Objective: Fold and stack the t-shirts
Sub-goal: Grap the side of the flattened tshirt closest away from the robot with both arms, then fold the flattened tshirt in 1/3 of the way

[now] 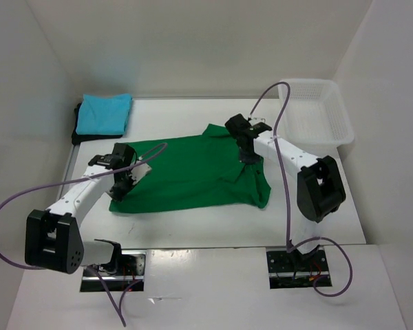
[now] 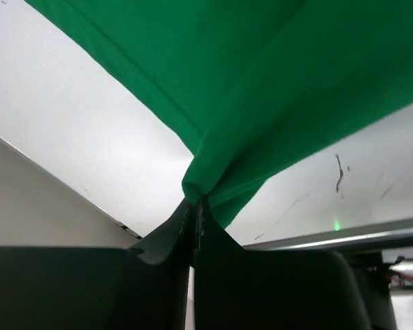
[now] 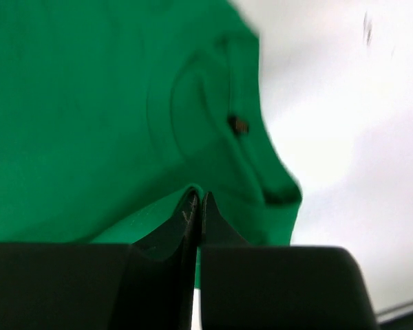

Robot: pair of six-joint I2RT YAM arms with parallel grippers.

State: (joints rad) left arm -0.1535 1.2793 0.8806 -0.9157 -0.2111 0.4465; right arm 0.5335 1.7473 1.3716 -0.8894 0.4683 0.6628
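Note:
The bright green t-shirt [image 1: 193, 175] lies spread across the middle of the table. My left gripper [image 1: 124, 184] is shut on its left edge, and the pinched hem [image 2: 206, 175] rises from between the fingertips [image 2: 193, 213]. My right gripper [image 1: 246, 152] is shut on the shirt's right part, with a fold of green cloth [image 3: 124, 124] caught at its tips [image 3: 198, 199]. The collar [image 3: 227, 130] shows just beyond them. The turquoise blue t-shirt [image 1: 104, 112] lies folded on the black t-shirt [image 1: 77, 130] at the back left.
A white mesh basket [image 1: 318, 110] stands at the back right against the wall. White walls close in the table on three sides. Purple cables [image 1: 283, 144] loop from both arms.

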